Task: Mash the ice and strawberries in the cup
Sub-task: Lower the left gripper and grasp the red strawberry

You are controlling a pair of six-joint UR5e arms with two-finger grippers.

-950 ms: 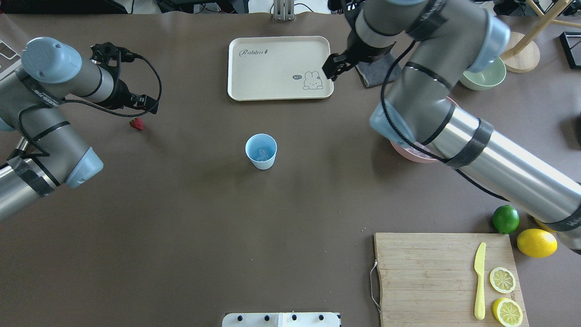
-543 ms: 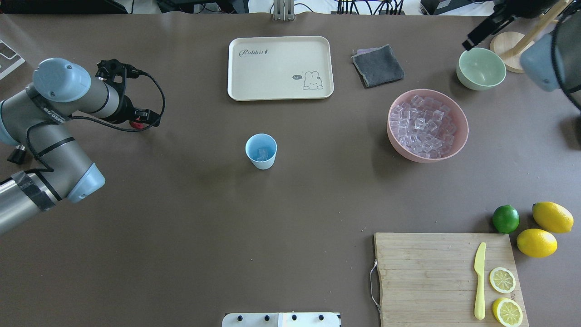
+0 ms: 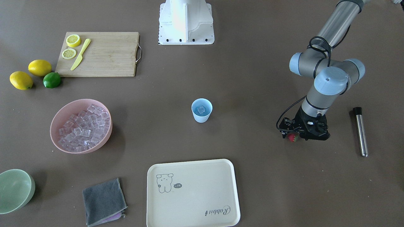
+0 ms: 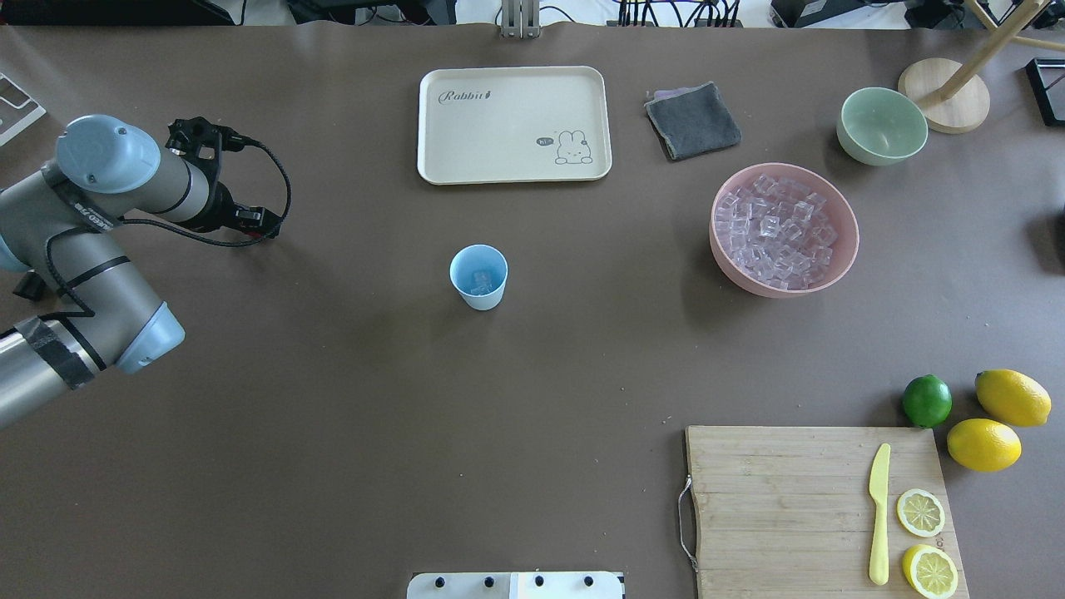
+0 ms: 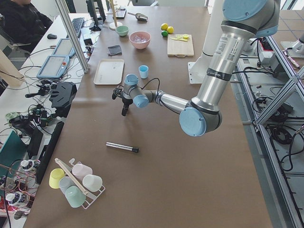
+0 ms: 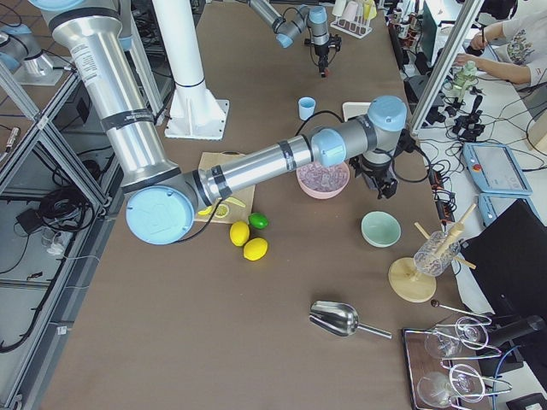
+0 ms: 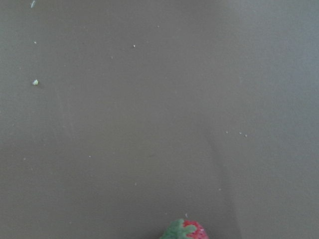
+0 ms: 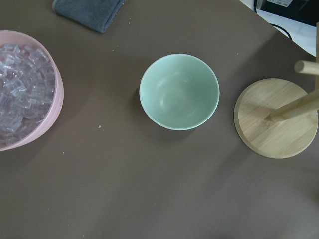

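Observation:
The light blue cup [image 4: 478, 277] stands mid-table with an ice cube [image 3: 201, 109] in it. More ice [image 4: 778, 229] fills the pink bowl [image 4: 844, 258]. The red strawberry [image 3: 293, 137] lies on the table by my left gripper [image 3: 298, 136], which is low over it and looks open. In the overhead view the left gripper [image 4: 254, 225] hides the berry. The left wrist view shows the strawberry [image 7: 184, 231] at its bottom edge. My right gripper [image 6: 380, 181] hangs between the pink and green bowls; it is open.
A steel muddler [image 3: 359, 131] lies beyond the left arm. A cream tray [image 4: 513, 125], grey cloth [image 4: 693, 121] and green bowl [image 4: 882, 125] sit at the back. A cutting board [image 4: 782, 507] with knife and lemon halves, two lemons and a lime are front right.
The right arm has swung away to the right and out of the overhead view, uncovering the pink bowl. The left gripper has come down over the strawberry and now hides it from overhead.

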